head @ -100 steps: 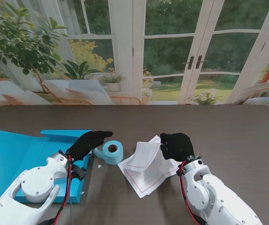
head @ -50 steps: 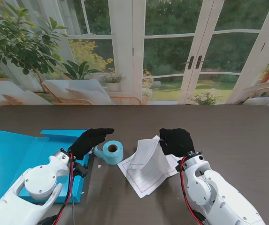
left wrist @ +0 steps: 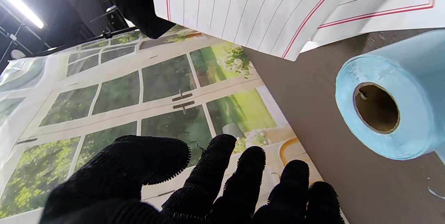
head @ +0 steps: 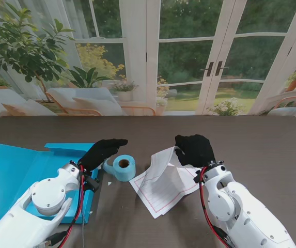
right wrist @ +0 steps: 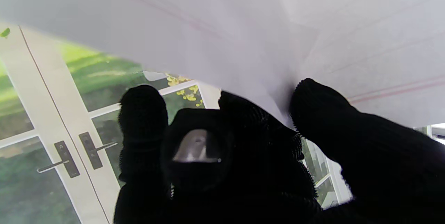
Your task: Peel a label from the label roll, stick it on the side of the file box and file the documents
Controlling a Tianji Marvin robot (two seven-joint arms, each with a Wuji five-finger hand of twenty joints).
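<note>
Since the earlier frames my right hand (head: 194, 150) is climbing toward the upper centre of the stand view, and the top sheet of the documents (head: 164, 178) is rising with it, its far edge now standing up off the stack while its near edge is trailing on the pages under it. I am pinching that sheet between thumb and fingers (right wrist: 326, 112) near one corner, as the right wrist view shows, because a corner grip lets the paper peel away from the rest rather than dragging the whole pile; I cannot tell whether more than one page is coming up. My left hand (head: 102, 151) is drifting slightly farther up the frame and is hovering just left of the label roll (head: 123, 167), fingers spread and holding nothing, so it is waiting clear of the paper's path. That roll is standing on its end in the centre of the table (head: 251, 134), core facing up, with a short tail curling out to its left. Lower left in the frame, the blue file box (head: 8, 175) is lying opened flat, presumably so pages can go straight in. I am seeing no label on its side, though that side is partly hidden by my left arm.
</note>
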